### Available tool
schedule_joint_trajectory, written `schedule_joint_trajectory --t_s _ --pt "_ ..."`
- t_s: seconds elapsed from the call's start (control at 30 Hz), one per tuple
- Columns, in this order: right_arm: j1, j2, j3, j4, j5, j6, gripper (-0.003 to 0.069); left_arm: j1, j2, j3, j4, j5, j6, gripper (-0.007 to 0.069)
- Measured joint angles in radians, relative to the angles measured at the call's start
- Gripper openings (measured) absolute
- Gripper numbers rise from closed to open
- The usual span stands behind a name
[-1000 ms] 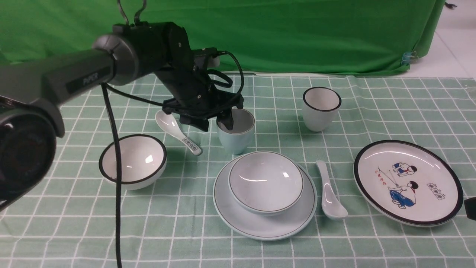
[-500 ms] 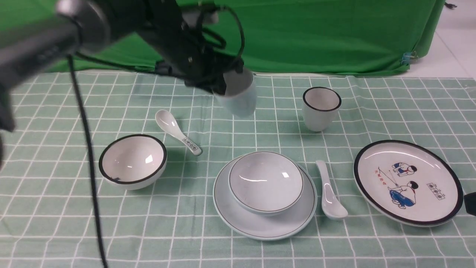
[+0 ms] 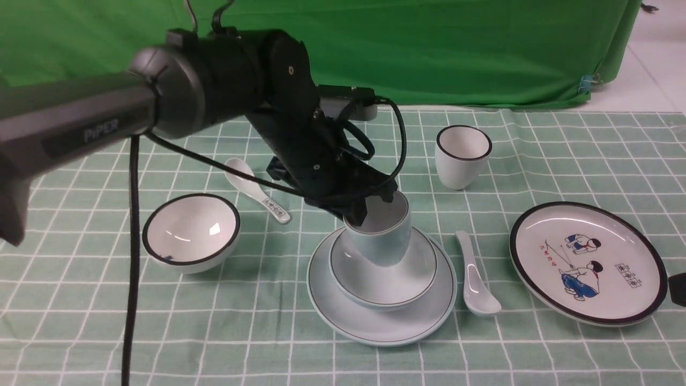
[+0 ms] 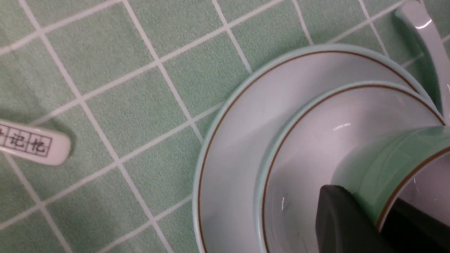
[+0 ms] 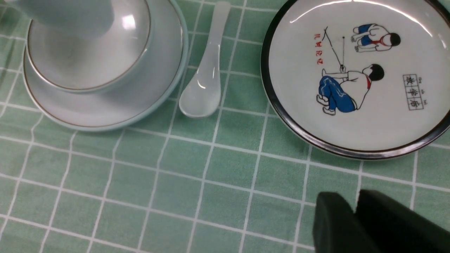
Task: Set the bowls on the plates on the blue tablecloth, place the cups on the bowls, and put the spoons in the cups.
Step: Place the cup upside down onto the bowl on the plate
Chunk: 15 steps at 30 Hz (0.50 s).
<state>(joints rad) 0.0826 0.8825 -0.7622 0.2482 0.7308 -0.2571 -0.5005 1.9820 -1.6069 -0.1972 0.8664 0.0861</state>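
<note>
My left gripper (image 3: 358, 217) is shut on the wall of the pale blue cup (image 3: 381, 236), one finger (image 4: 344, 218) outside and one inside the rim. The cup leans slightly, its base down inside the pale blue bowl (image 3: 396, 279) on the pale blue plate (image 3: 375, 321). The white cup (image 3: 462, 155) stands behind on the tablecloth (image 3: 268, 332). The black-rimmed bowl (image 3: 190, 233) sits at the left, the cartoon plate (image 3: 587, 262) at the right. One spoon (image 3: 474, 273) lies between the plates, the marked spoon (image 3: 254, 188) behind the white bowl. My right gripper (image 5: 355, 207) is partly open and empty, near the cartoon plate's front edge.
The green backdrop cloth (image 3: 429, 48) hangs behind the table. My left arm and its cable (image 3: 131, 241) cross above the left part of the cloth, over the marked spoon and beside the black-rimmed bowl.
My left gripper closed on the pale blue cup behind the plate, lifted it, carried it forward and lowered it into the pale blue bowl. The right arm stayed still.
</note>
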Motion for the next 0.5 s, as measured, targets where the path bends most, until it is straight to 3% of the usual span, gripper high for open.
schedule_joint_trajectory --t_s 0.5 --pt "0.0 0.0 0.0 0.0 0.0 0.0 0.0144 0.0 0.058 0.006 -0.025 0.0 0.004 0.0042"
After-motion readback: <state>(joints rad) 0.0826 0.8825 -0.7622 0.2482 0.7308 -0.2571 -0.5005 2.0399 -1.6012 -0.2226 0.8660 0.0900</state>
